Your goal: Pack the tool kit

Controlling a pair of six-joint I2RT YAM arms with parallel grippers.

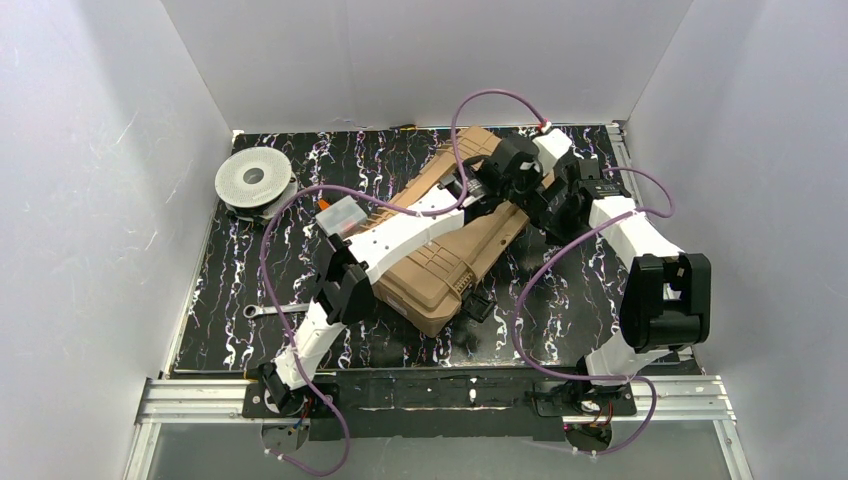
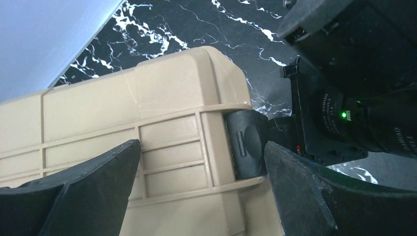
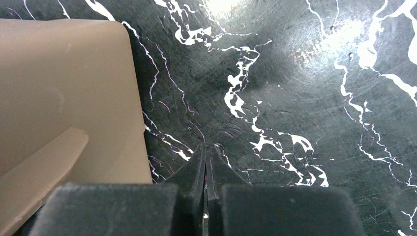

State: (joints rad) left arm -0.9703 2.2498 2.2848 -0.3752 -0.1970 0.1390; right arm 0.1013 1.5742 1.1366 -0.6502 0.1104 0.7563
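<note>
Large tan hard-plastic toolbox [image 1: 440, 275] lies diagonally in the middle of the black marbled table [image 1: 560, 330], lid down. Small silver wrench [image 1: 272, 311] lies outside it, near the left arm's base; possibly unpacked. Judgement: late stage, latching left to do. Left arm [image 1: 400, 232] reaches across the lid. Left jaws are wide, straddling a black side latch [image 2: 246, 145] without touching it. Right jaws are shut and empty, tip low over the table beside the toolbox corner.
</note>
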